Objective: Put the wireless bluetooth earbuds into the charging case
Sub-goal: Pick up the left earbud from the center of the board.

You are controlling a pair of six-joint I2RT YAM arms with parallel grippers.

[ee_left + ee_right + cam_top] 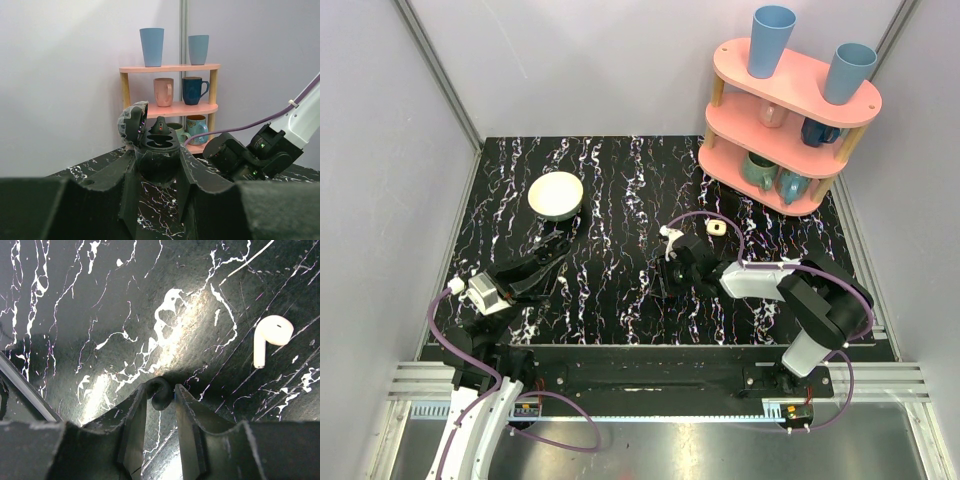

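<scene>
My left gripper is shut on a black charging case, held upright with its lid open to the left and two empty wells showing. My right gripper points down at the table, nearly closed on a small dark curved earbud-like piece at its fingertips. A white earbud lies loose on the marbled tabletop, apart from the right fingers. A small cream-beige rounded-square box with a darker centre lies right of that earbud.
A round cream bowl stands just beyond the left gripper. A pink three-tier shelf with cups and mugs stands at the back right. The right arm is to the right of the held case.
</scene>
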